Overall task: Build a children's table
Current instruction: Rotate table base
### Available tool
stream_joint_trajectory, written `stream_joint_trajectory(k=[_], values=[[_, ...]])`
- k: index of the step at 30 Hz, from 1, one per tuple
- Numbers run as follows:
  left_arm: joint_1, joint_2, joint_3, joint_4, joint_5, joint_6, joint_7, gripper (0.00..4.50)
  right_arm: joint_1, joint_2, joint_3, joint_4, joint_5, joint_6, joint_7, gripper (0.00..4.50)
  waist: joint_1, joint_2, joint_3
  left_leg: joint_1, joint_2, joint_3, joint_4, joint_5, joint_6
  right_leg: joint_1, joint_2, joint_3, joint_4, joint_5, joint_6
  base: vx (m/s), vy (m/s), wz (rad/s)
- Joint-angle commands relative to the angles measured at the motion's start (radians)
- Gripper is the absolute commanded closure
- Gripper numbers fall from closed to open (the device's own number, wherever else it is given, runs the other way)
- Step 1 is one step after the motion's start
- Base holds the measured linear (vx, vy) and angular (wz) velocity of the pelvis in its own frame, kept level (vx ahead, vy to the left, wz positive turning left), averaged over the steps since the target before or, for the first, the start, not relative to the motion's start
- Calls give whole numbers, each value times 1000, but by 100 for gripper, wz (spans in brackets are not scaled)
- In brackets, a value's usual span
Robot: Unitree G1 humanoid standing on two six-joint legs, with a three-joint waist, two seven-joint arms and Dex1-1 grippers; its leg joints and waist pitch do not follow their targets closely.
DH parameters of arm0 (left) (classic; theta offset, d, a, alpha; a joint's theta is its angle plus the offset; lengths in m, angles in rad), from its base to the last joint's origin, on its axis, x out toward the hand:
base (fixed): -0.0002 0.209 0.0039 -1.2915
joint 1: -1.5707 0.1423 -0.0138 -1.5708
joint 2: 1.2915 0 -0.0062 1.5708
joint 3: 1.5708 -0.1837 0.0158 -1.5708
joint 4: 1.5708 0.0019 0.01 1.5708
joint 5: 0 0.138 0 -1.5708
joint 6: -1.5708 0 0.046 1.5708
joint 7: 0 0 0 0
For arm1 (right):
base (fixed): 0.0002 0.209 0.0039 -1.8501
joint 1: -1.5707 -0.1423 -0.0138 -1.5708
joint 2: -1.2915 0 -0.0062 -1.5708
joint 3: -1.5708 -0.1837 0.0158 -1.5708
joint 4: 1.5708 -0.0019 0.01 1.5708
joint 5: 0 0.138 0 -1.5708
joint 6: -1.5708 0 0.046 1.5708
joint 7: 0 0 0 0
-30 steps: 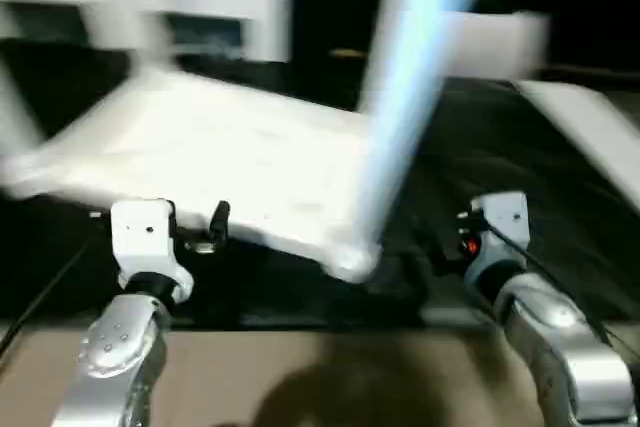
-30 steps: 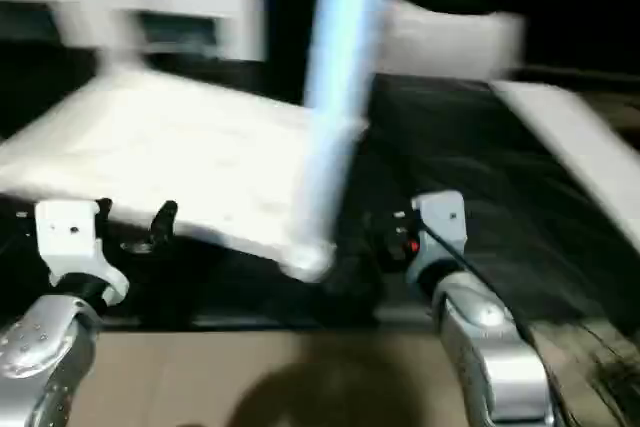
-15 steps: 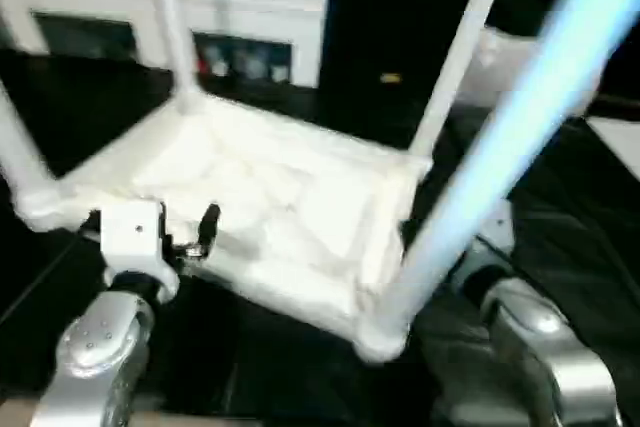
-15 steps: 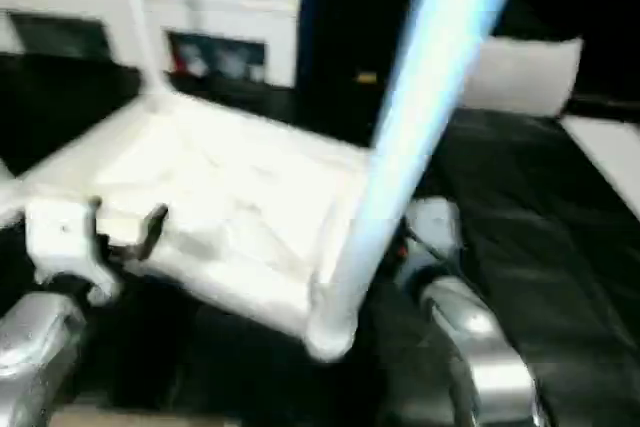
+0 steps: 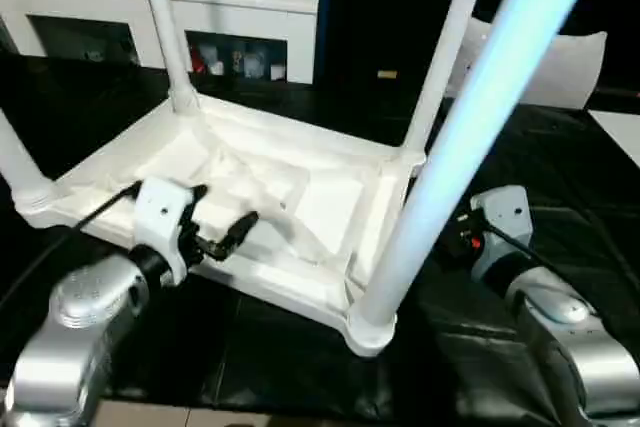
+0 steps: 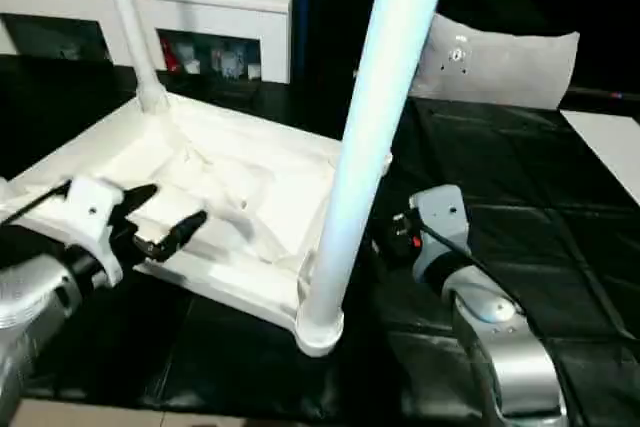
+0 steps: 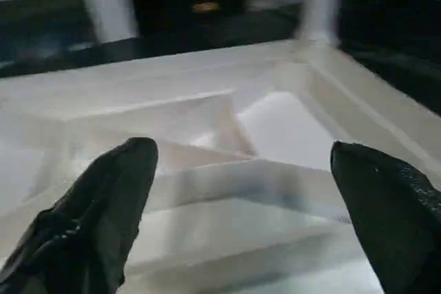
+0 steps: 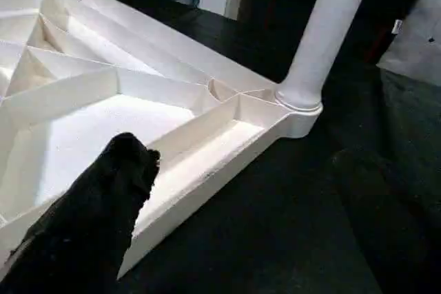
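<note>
My left gripper (image 5: pixel 222 223) has its two black fingers spread wide and holds nothing; it hangs just above the near long rim of the white plastic rectangular tabletop (image 5: pixel 330 202), which lies upside down on the black floor with its ribbed underside facing up. My right gripper (image 8: pixel 227 191) is also wide open and empty, just beside the tabletop's short edge. Four long white tapered tubular legs (image 5: pixel 455 137) stand upright in the round corner sockets. Beyond the tabletop I see a white cabinet (image 5: pixel 240 7) and a grey pillow (image 6: pixel 500 67).
</note>
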Motion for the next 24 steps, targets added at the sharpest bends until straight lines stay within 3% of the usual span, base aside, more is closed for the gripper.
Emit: stream_joint_trajectory(k=[1, 3, 4, 8, 10, 11, 12, 13, 16, 18, 22, 24], values=[[-46, 42, -60, 40, -26, 0, -115, 7, -27, -34, -4, 29, 5, 1, 47, 0, -4, 4, -26, -2, 65, -25, -118, -349, -30, 17, -79, 43, -100, -488, -76, 0, 0, 0], [-75, 71, -87, 68, -36, 5, -176, 7, -33, -57, 6, 38, 21, 12, 89, 0, -2, 8, -29, 5, 64, -22, -116, -341, -27, 14, -81, 45, -102, -485, -80, 0, 0, 0], [-96, 96, -109, 86, -48, 13, -239, 7, -32, -77, 12, 43, 30, 5, 124, 0, -4, 11, -28, -2, 67, -22, -118, -307, -27, 20, -80, 46, -96, -410, -103, 0, 0, 0], [-204, 201, -232, 186, -21, -43, -522, 41, -4, -205, 73, 86, 30, -100, 341, 0, 2, 7, -34, 0, 69, -14, -113, -240, -3, 25, -79, 48, -87, -309, -130, 0, 0, 0], [-221, 208, -247, 201, -14, -54, -550, 62, -3, -219, 82, 97, 28, -112, 367, 0, 3, 9, -39, 1, 70, -9, -108, -185, 11, 29, -81, 47, -80, -222, -167, 0, 0, 0], [-241, 218, -267, 218, -3, -67, -585, 76, -3, -230, 90, 112, 27, -128, 392, 0, 1, 4, -40, -8, 71, -7, -106, -137, 19, 38, -84, 45, -75, -163, -188, 0, 0, 0], [-262, 227, -285, 235, 7, -73, -613, 76, -6, -236, 97, 133, 27, -143, 414, 0, 1, 5, -47, -8, 70, -4, -99, -75, 23, 43, -83, 43, -64, -87, -208, 52, -7, -2], [-294, 235, -316, 266, 29, -93, -655, 86, -19, -238, 110, 176, 25, -170, 446, 0, 0, 3, -49, -6, 67, 0, -96, -37, 40, 39, -79, 41, -62, -44, -221, 52, -7, -2], [-379, 245, -410, 361, 83, -150, -751, 117, -33, -278, 130, 207, 55, -184, 557, 0, 1, -1, -54, -10, 67, 4, -88, 27, 68, 47, -77, 38, -54, 40, -251, 0, 0, 0], [-413, 238, -453, 411, 112, -182, -788, 123, -18, -325, 129, 160, 89, -159, 620, 0, 3, 0, -51, -13, 72, 4, -87, 23, 80, 48, -81, 38, -53, 49, -264, 0, 0, 0], [-451, 225, -498, 480, 162, -244, -818, 158, -18, -355, 143, 139, 101, -150, 666, 0, 1, 1, -45, -10, 81, 5, -94, -64, 58, 46, -88, 41, -67, -94, -255, 0, 0, 0], [-471, 209, -513, 519, 197, -272, -795, 164, -30, -354, 143, 140, 106, -142, 677, 0, 1, -5, -44, -5, 83, 10, -95, -92, 48, 42, -88, 42, -72, -145, -251, 0, 0, 0]])
